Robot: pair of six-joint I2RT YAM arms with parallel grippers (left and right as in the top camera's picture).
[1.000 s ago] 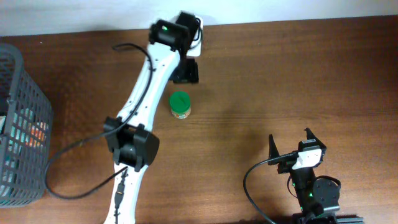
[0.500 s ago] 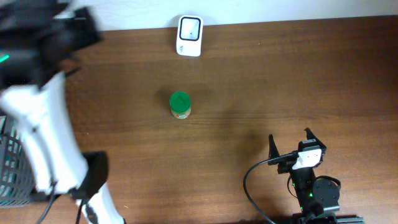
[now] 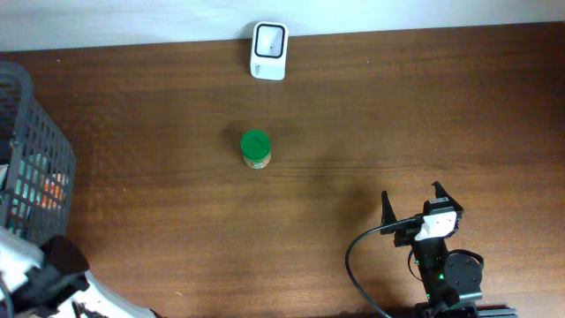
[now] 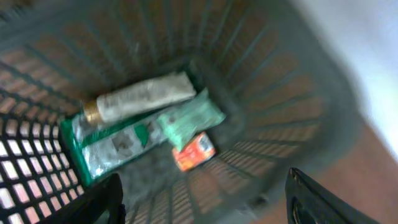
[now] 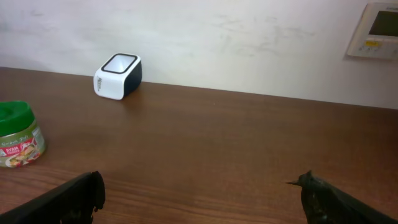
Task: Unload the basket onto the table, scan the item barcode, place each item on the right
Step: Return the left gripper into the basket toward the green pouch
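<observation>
your left fingers (image 4: 102, 199) and right fingers (image 5: 68, 196) stand wide, empty. the tube (image 4: 140, 96) in the basket (image 4: 267, 74) looks light, squashy: pinch it across its middle.

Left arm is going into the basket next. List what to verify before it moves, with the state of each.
1. Left claw open and empty: ok, the fingers stand wide apart with nothing between them.
2. Left claw over the basket: ok, the left wrist view looks straight into it.
3. Items to pick: ok, a white tube, a green packet and a small orange packet lie on the bottom.
4. Barcode facing up on any of them: cannot tell, the view is blurred.
5. Scanner unobstructed: ok, the green-lidded jar stands apart from it.
6. Right claw out of the way: ok, open and empty.
</observation>
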